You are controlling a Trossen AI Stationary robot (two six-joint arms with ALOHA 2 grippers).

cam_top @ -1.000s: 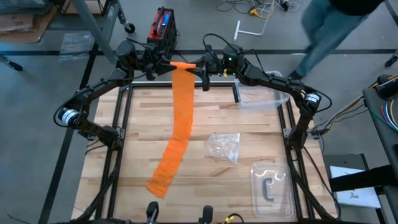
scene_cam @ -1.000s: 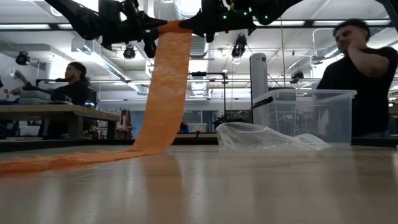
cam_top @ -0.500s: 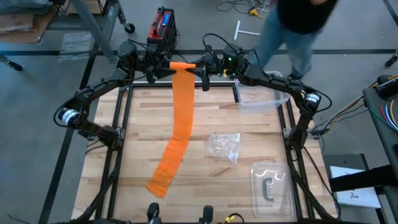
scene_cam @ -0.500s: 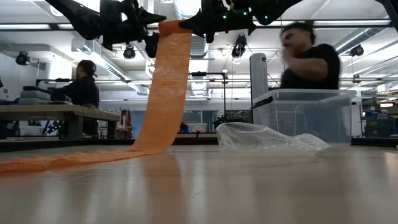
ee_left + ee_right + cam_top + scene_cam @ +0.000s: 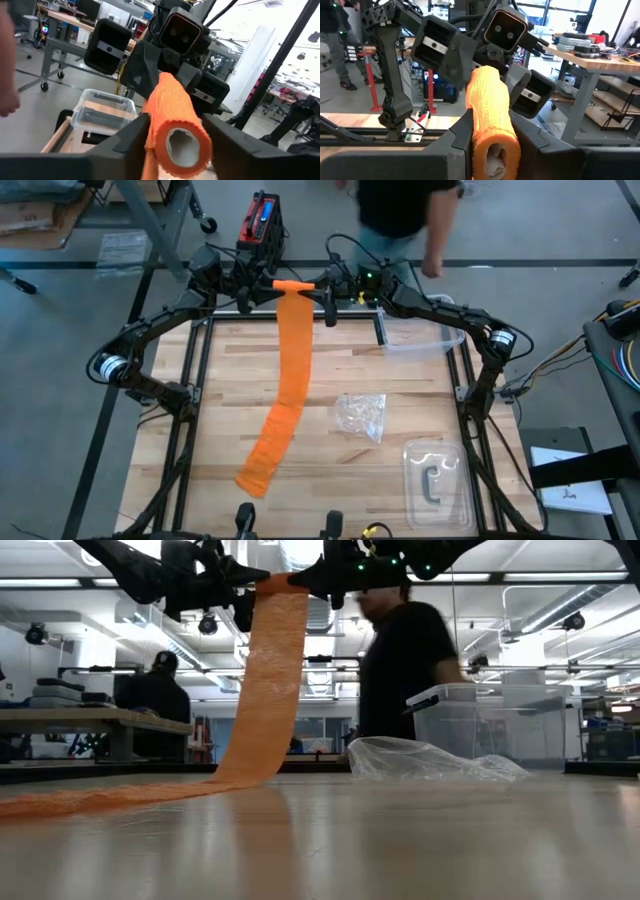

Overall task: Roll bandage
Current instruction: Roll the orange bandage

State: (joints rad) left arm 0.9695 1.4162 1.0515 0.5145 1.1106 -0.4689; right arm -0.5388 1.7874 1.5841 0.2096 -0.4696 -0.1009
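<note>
Both grippers are meeting above the table's point(image 5: 330, 480) far edge. The right gripper point(image 5: 492, 142) is clamping one end of the bandage point(image 5: 290, 360) roll; the left gripper point(image 5: 172, 132) is bracketing the other end, contact unclear. The strip is hanging down and trailing across the table toward the near edge, apart from the plastic wrapper point(image 5: 362, 415).

Robotics lab: workbenches point(image 5: 95, 722), ceiling strip lights point(image 5: 100, 582), metal frames point(image 5: 390, 75).

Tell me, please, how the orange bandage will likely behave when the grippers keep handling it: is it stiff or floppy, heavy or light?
The bandage is probably floppy: it hangs limp from the small roll held high between the left gripper and right gripper, and its tail lies flat on the table. It seems light and thin. The roll looks soft, so it may squash.
</note>
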